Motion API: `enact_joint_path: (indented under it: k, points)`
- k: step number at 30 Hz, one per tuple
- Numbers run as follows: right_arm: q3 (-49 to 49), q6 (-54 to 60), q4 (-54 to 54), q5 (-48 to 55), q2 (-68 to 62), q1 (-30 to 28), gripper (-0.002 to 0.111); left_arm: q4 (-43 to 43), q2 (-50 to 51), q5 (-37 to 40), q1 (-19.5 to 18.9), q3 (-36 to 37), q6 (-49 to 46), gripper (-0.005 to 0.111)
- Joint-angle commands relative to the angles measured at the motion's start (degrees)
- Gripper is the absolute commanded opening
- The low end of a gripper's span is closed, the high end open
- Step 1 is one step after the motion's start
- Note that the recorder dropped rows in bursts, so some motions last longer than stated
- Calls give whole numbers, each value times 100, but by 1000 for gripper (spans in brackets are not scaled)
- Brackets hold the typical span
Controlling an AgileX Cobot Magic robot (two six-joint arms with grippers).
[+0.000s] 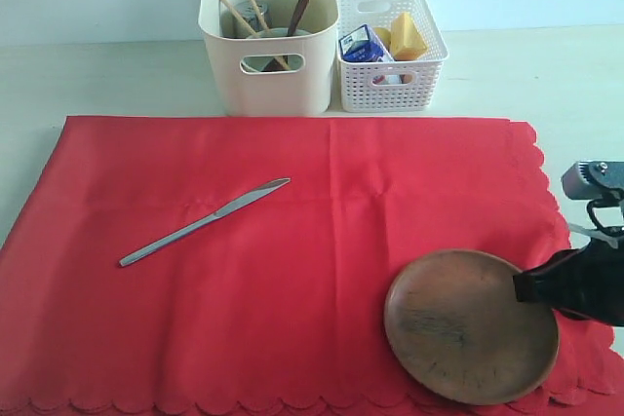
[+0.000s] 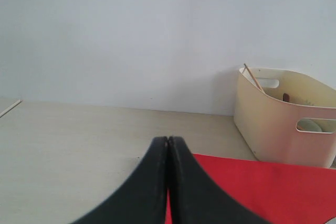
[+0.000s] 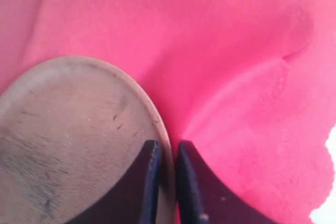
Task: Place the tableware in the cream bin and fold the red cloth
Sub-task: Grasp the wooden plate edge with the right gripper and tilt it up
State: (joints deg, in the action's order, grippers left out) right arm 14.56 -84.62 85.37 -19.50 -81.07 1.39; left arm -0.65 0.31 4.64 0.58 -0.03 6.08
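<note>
The print on the blue carton (image 1: 366,44) in the white lattice basket (image 1: 390,92) is too small to be read. The round brown wooden plate (image 1: 458,338), scuffed dark at its middle, is laid on the red cloth (image 1: 292,280) at the lower right of the exterior view. Both there and in the right wrist view its rim is seen pinched by the right gripper (image 3: 167,150). The left gripper (image 2: 168,142) is pressed together

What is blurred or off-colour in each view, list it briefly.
Right wrist view: soft focus up close, red cloth washed pink, wooden plate rim hazy. Left wrist view: left gripper dark, close; cream bin reasonably sharp. Exterior view: even light, faint shadows, sharp knife.
</note>
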Motion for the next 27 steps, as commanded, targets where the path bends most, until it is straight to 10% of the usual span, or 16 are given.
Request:
enact_joint_path:
  k: [1,23,27]
  points:
    - [-34,47,48,147,470,-9,0,16,-31,-5,11,3,8,2]
    - [-43,-457,656,198,-27,-9,0,16,-31,-5,11,3,8,2]
    - [-6,-479,175,437,-506,-9,25,16,-31,-5,11,3,8,2]
